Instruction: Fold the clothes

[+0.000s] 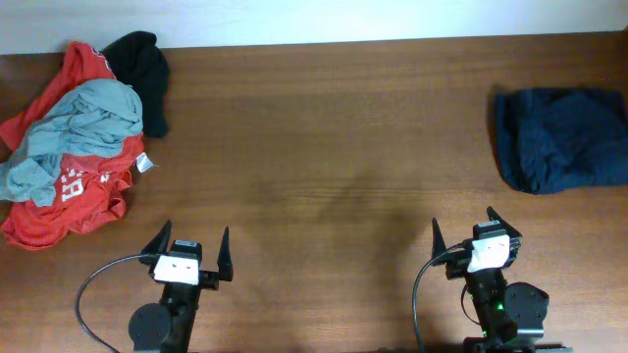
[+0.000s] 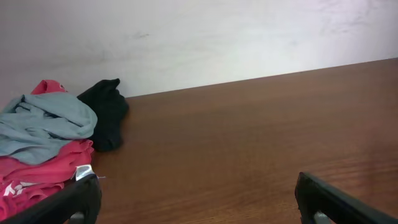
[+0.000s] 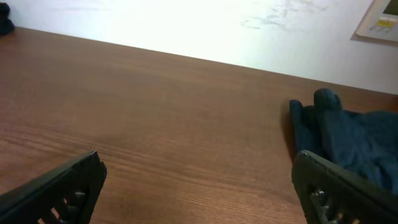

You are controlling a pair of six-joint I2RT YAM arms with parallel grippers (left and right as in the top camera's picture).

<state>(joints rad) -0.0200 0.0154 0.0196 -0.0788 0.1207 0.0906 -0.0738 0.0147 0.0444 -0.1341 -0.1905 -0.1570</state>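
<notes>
The dark navy-blue garment [image 1: 561,139] lies bunched at the right edge of the wooden table, and also shows at the right of the right wrist view [image 3: 348,144]. My left gripper [image 1: 190,246] is open and empty near the front left, its fingers at the bottom of the left wrist view [image 2: 198,200]. My right gripper [image 1: 476,233] is open and empty at the front right, below and left of the navy garment, its fingers wide apart in the right wrist view [image 3: 199,186].
A pile at the far left holds a red garment with white lettering [image 1: 69,186], a light grey garment [image 1: 74,127] on top and a black garment [image 1: 145,69] behind. The pile shows in the left wrist view [image 2: 43,137]. A white wall runs behind the table.
</notes>
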